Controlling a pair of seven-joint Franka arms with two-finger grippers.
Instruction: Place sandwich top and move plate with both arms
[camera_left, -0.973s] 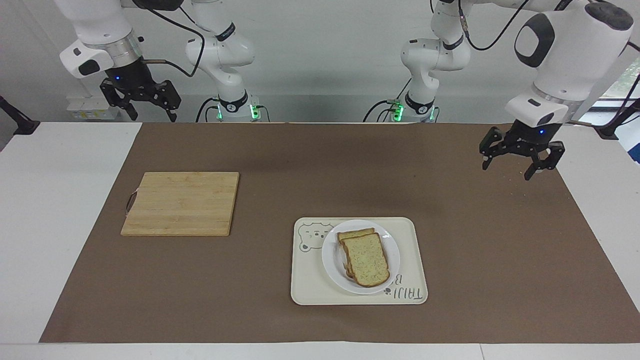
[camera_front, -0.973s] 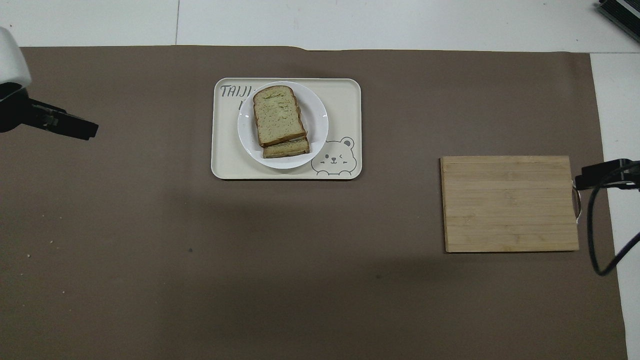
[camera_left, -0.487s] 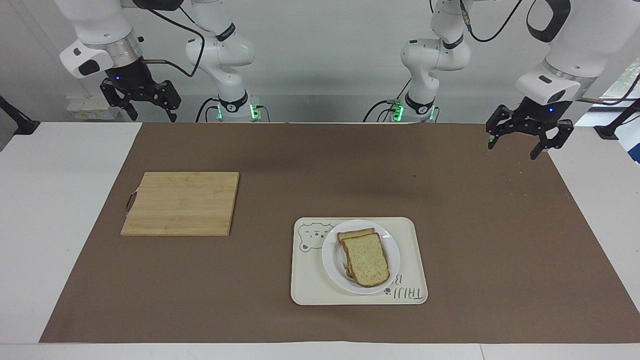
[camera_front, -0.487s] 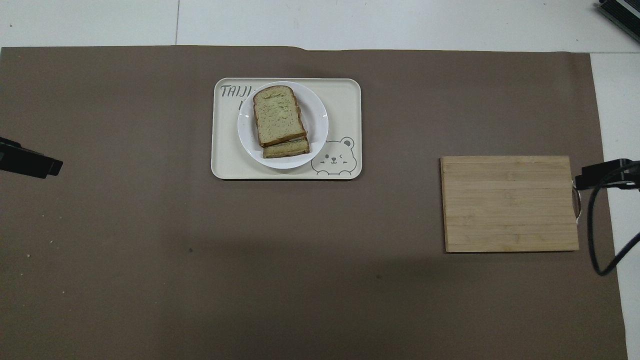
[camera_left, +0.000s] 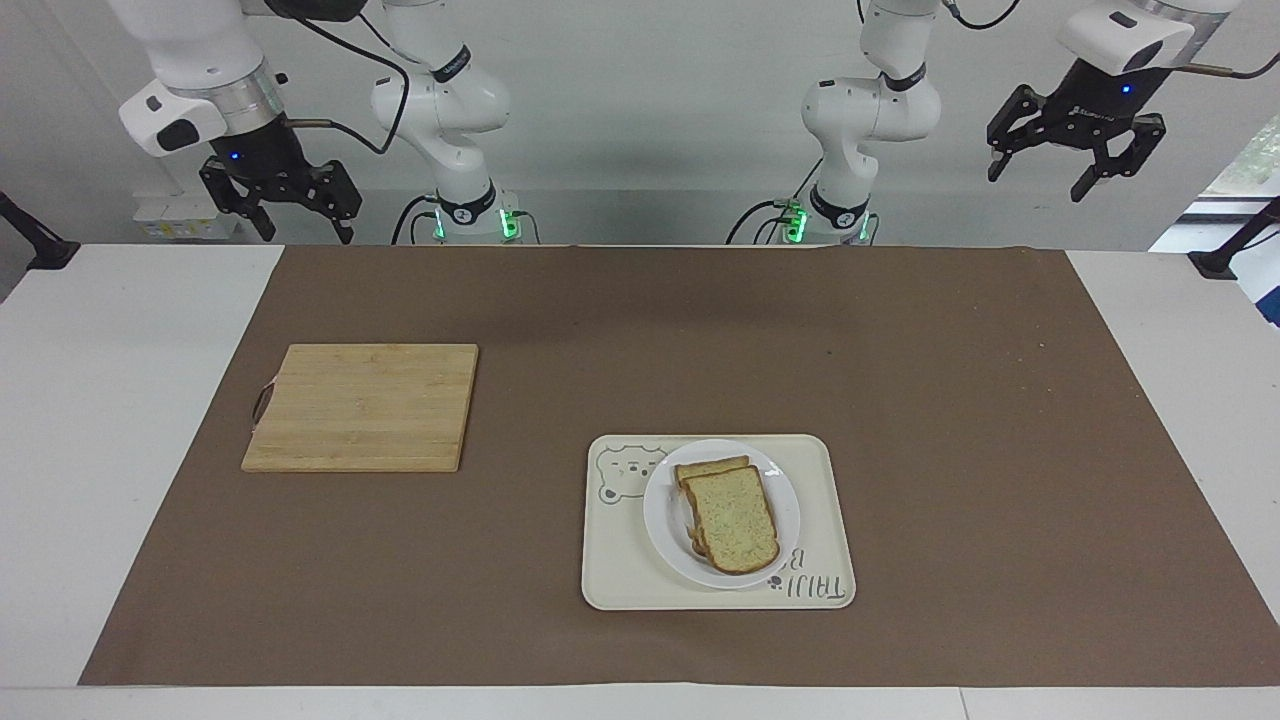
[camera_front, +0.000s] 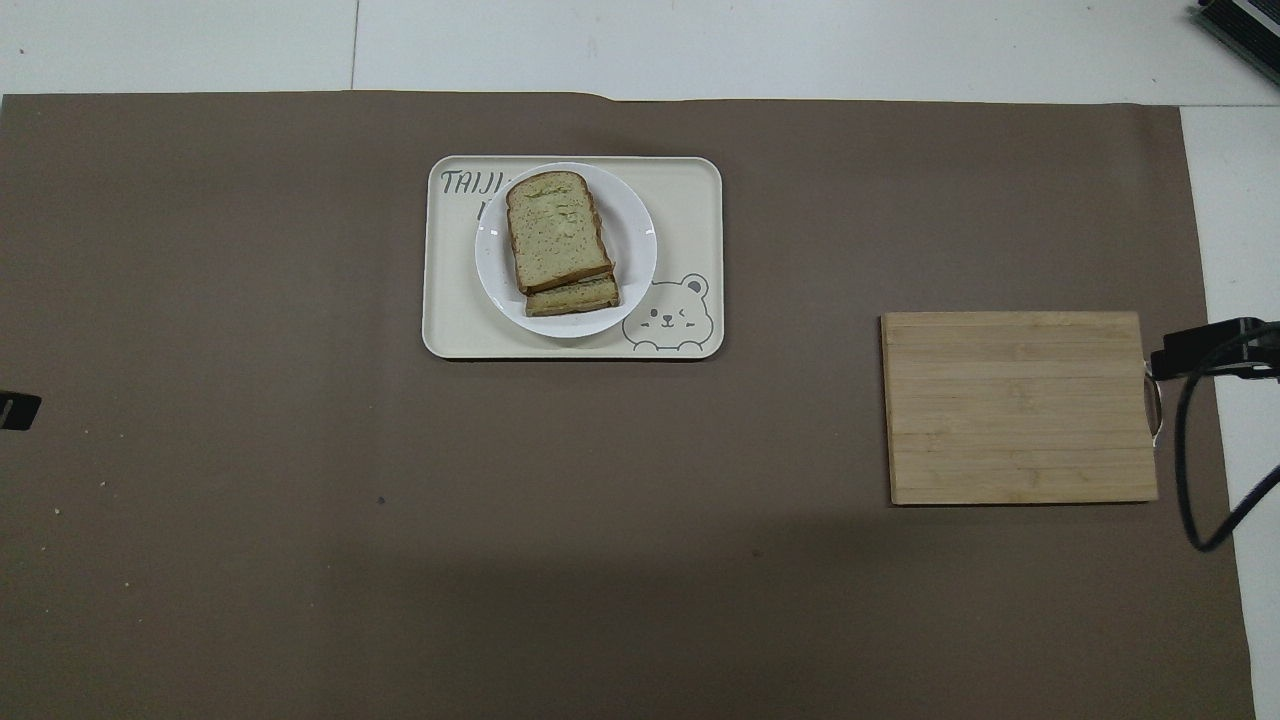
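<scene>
The sandwich top (camera_left: 732, 518) (camera_front: 556, 232), a plain speckled bread slice, lies on another slice on the small white plate (camera_left: 662, 522) (camera_front: 634, 240). The lower slice peeks out on the side nearer to the robots. The plate stands on a cream tray (camera_left: 620, 565) (camera_front: 690, 195) with a bear drawing. My left gripper (camera_left: 1038, 186) hangs open and empty, high up at the left arm's end of the table. My right gripper (camera_left: 307, 236) waits open and empty, raised at the right arm's end, apart from everything.
A bamboo cutting board (camera_left: 365, 405) (camera_front: 1020, 405) lies on the brown mat (camera_left: 950, 450) toward the right arm's end, nearer to the robots than the tray. A black cable loops beside the board in the overhead view.
My left gripper has risen higher still and drawn back toward the robots' end, nearly leaving the overhead view. The right arm and the food have not moved.
</scene>
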